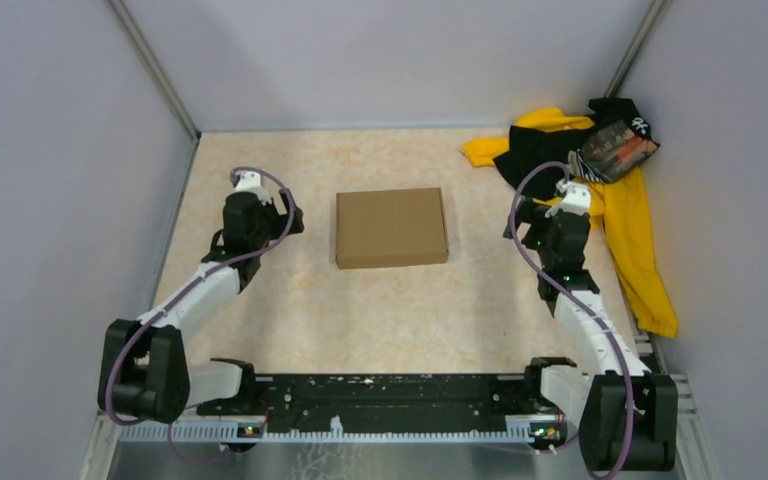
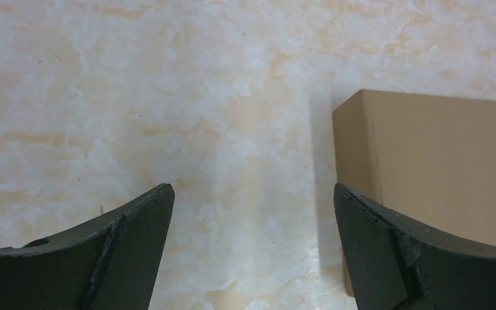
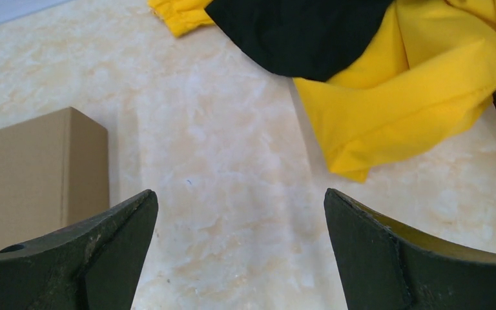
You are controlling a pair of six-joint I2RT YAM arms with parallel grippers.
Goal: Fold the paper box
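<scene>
Marbled table (image 1: 390, 320), grey walls (image 1: 390, 60), paper box (image 1: 391, 228)

the top camera looks down from behind over the whole table (image 1: 290, 320); each wrist camera faces it from close, both catching the paper box (image 2: 439, 161) (image 3: 19, 174)

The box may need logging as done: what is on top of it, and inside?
Nothing lies on the box; its brown top is bare. The inside cannot be seen, since the closed top covers it.
</scene>
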